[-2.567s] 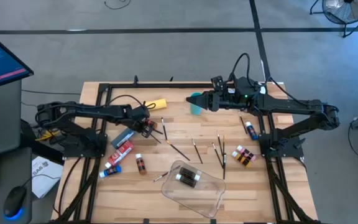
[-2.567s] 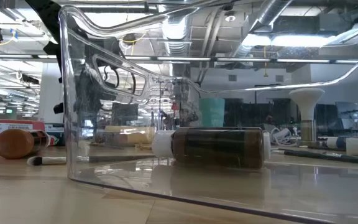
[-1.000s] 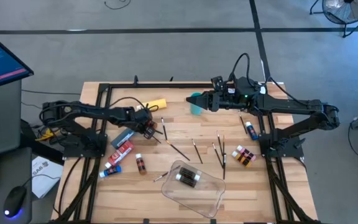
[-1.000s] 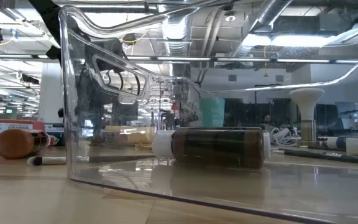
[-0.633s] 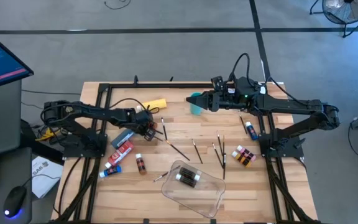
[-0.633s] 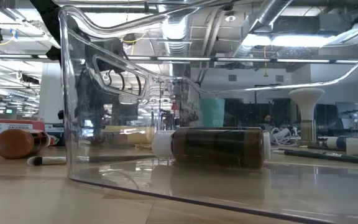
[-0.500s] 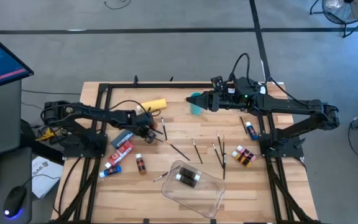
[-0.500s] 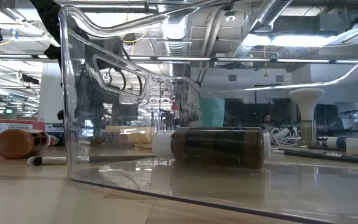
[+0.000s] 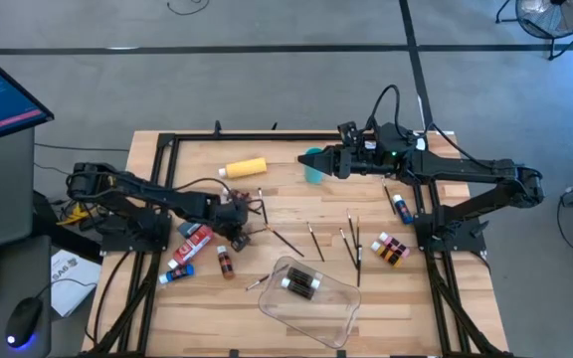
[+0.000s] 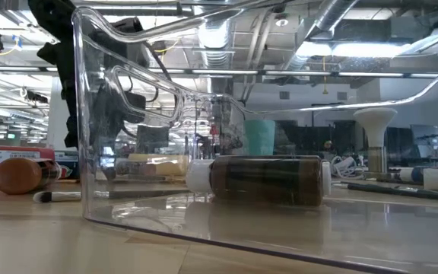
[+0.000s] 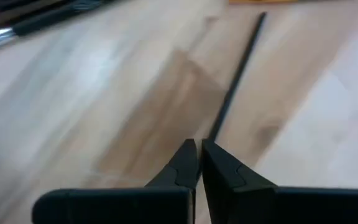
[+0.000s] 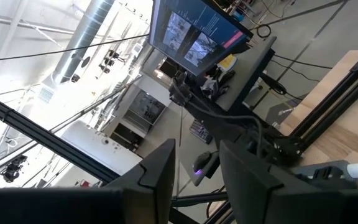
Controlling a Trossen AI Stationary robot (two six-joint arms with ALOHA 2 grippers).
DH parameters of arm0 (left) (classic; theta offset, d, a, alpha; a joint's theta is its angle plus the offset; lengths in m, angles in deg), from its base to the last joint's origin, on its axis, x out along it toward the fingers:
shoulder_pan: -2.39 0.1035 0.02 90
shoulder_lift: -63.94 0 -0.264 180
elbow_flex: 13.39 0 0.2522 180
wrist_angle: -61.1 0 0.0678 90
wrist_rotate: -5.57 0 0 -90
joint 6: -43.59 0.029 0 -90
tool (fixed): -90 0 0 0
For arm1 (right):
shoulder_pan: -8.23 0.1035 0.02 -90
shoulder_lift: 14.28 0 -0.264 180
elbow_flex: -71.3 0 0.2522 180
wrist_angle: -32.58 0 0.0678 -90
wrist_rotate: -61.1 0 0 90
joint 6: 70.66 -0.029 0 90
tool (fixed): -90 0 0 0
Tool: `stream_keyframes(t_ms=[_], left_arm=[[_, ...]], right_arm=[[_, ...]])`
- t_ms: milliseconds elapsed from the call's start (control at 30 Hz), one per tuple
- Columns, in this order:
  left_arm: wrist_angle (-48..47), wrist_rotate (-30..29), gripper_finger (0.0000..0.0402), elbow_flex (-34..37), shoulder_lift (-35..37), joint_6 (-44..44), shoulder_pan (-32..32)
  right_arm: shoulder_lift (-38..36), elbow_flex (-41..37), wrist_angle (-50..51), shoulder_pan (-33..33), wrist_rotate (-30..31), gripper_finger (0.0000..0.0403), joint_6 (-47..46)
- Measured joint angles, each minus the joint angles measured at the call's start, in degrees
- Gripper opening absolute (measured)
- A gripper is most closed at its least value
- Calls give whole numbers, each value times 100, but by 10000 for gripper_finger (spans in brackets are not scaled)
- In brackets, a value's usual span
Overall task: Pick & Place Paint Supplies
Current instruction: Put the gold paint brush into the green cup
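Left end effector (image 9: 235,217) now nearer the tray (image 9: 338,316), brush (image 11: 235,90) pinched.
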Motion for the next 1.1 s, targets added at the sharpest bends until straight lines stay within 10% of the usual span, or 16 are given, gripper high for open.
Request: stream_keyframes(t_ms=[833, 1100], left_arm=[[529, 793, 0, 0, 2, 937, -124], [-185, 92, 0, 0, 421, 1866, -478]], right_arm=[[0, -2, 219, 0, -2, 120, 151], [0, -2, 233, 0, -7, 120, 149]])
